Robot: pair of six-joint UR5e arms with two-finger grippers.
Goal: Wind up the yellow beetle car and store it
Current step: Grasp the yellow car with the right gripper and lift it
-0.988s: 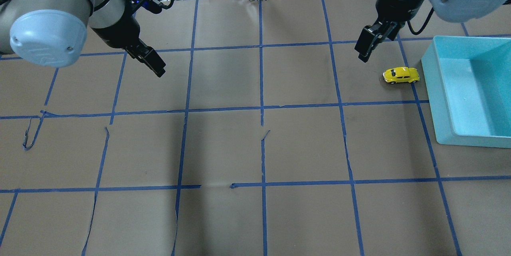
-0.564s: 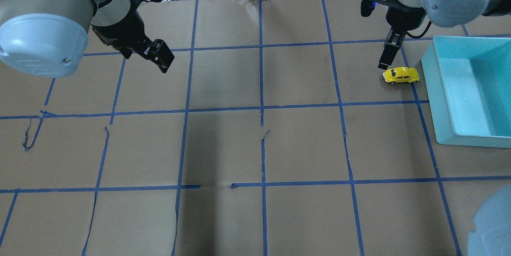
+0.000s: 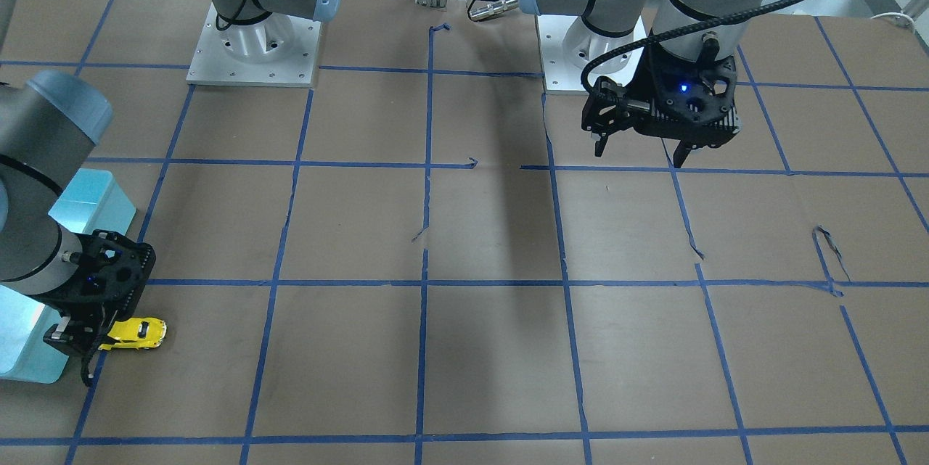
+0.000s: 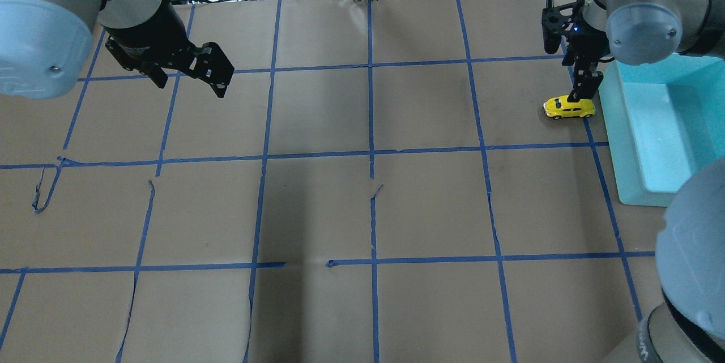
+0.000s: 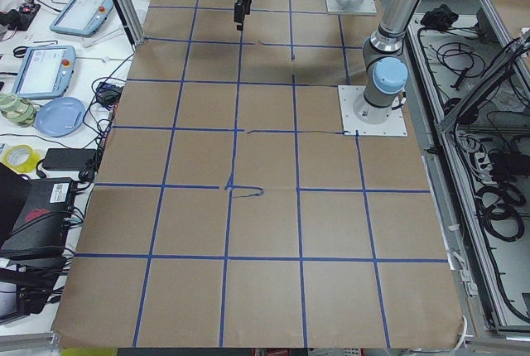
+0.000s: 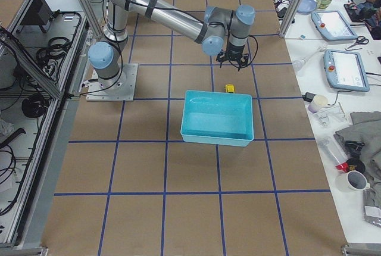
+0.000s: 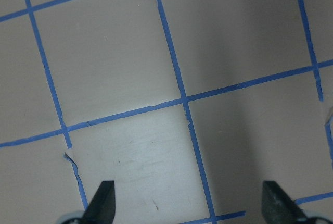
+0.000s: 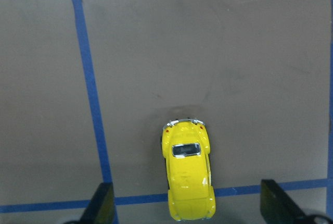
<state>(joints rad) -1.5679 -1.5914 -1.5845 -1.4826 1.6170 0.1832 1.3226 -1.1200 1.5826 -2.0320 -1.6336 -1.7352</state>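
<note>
One yellow beetle car [image 4: 569, 107] stands on the bench [image 4: 368, 210] near its right edge, just beside the one teal bin [image 4: 617, 125]. The right claw [image 4: 583, 94] hangs over the car, wide, not touching it. The left claw [image 7: 190, 203], near the far left corner, is wide too.

brown table [image 4: 317, 210], blue tape grid [image 4: 371, 125]

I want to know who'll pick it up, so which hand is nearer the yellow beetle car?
Right. The right hand is directly over the yellow beetle car, open and straddling it. The left hand hangs open far off, over the other side of the table.
</note>
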